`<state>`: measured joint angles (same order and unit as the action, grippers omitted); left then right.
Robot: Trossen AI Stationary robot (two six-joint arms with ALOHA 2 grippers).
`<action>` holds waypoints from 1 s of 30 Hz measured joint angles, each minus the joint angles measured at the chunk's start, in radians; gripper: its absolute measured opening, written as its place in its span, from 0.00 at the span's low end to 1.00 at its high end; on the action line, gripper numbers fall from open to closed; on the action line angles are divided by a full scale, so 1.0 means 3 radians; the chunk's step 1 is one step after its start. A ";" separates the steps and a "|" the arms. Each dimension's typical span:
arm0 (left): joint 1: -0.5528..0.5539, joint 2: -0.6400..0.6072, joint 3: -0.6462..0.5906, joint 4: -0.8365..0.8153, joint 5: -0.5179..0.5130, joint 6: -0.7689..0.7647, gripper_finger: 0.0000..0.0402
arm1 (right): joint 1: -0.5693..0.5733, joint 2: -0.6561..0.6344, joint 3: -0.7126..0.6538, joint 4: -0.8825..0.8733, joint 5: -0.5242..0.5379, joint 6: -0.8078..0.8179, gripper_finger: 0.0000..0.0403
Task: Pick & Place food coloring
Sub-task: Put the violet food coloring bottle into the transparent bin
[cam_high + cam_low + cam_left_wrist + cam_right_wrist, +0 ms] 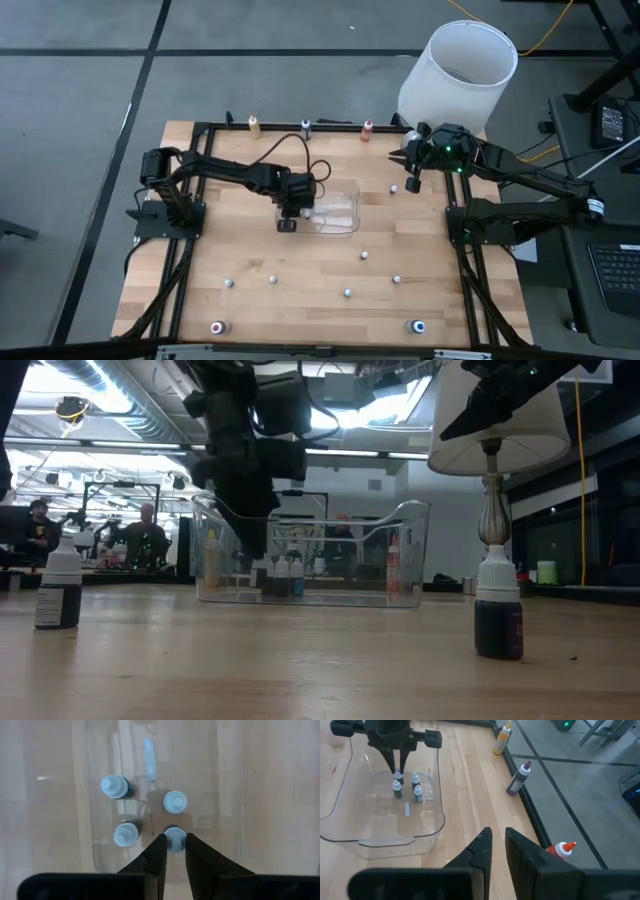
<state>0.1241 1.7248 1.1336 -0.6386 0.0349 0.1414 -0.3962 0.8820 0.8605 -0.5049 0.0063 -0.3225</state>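
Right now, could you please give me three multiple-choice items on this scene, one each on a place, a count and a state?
1. Where is the right hand?
A) at the front left corner
B) beside the white lampshade
C) in the middle

2. How many bottles stand in the clear container?
A) one
B) four
C) seven

3. The left hand is:
A) closed on a bottle cap
B) wide open in mid-air
C) holding a bead

Answers: 1 B, the high view shows it by the lampshade; 2 B, four caps show; 3 A, its fingers flank one cap.
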 joint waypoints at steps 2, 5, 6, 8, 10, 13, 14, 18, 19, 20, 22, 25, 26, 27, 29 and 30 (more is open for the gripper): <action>0.0015 0.0002 0.0000 0.0020 0.0000 0.0000 0.13 | 0.0000 0.0001 0.0001 -0.0001 0.0000 0.0000 0.14; 0.0032 0.0031 0.0003 0.0062 0.0023 -0.0003 0.13 | 0.0000 -0.0001 0.0000 -0.0004 0.0000 -0.0001 0.14; 0.0030 0.0038 0.0003 0.0056 0.0031 -0.0002 0.13 | 0.0000 0.0000 0.0000 -0.0004 0.0000 -0.0001 0.14; 0.0019 0.0084 0.0005 0.0101 0.0028 0.0001 0.13 | 0.0000 0.0000 0.0000 -0.0006 0.0000 -0.0001 0.14; 0.0015 0.0084 0.0005 0.0074 0.0033 0.0005 0.13 | 0.0000 0.0000 0.0000 -0.0010 0.0000 0.0000 0.14; 0.0007 0.0084 0.0005 0.0111 0.0030 -0.0021 0.13 | 0.0000 0.0001 0.0000 -0.0015 -0.0001 0.0009 0.14; 0.0007 0.0084 0.0005 0.0128 0.0029 -0.0033 0.13 | 0.0000 0.0000 0.0001 -0.0014 0.0000 0.0008 0.14; 0.0017 0.0084 0.0005 0.0124 0.0032 -0.0051 0.14 | 0.0000 0.0000 0.0000 -0.0014 0.0000 0.0006 0.14; 0.0017 0.0084 0.0005 0.0125 0.0031 -0.0052 0.14 | 0.0000 0.0000 0.0001 -0.0014 -0.0001 0.0006 0.14; 0.0017 0.0084 0.0005 0.0124 0.0031 -0.0052 0.15 | 0.0000 -0.0001 0.0000 -0.0014 -0.0001 0.0005 0.14; 0.0016 0.0084 0.0005 0.0124 0.0030 -0.0070 0.17 | 0.0000 -0.0001 0.0000 -0.0014 0.0000 0.0005 0.14; 0.0017 0.0084 0.0005 0.0124 0.0029 -0.0107 0.20 | 0.0000 0.0001 0.0000 -0.0014 -0.0001 0.0003 0.14; 0.0017 0.0084 0.0005 0.0124 0.0029 -0.0110 0.20 | 0.0000 0.0000 0.0000 -0.0014 0.0000 0.0003 0.14; 0.0017 0.0084 0.0005 0.0124 0.0029 -0.0112 0.21 | 0.0000 -0.0001 0.0000 -0.0014 -0.0001 0.0003 0.14; 0.0017 0.0084 0.0005 0.0123 0.0027 -0.0115 0.23 | 0.0000 0.0001 0.0000 -0.0014 0.0000 0.0008 0.14; 0.0017 0.0084 0.0005 0.0118 0.0025 -0.0123 0.23 | 0.0000 0.0000 0.0000 -0.0013 -0.0001 0.0008 0.14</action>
<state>0.1290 1.7500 1.1351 -0.6031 0.0425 0.1046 -0.3962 0.8820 0.8606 -0.5087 0.0061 -0.3202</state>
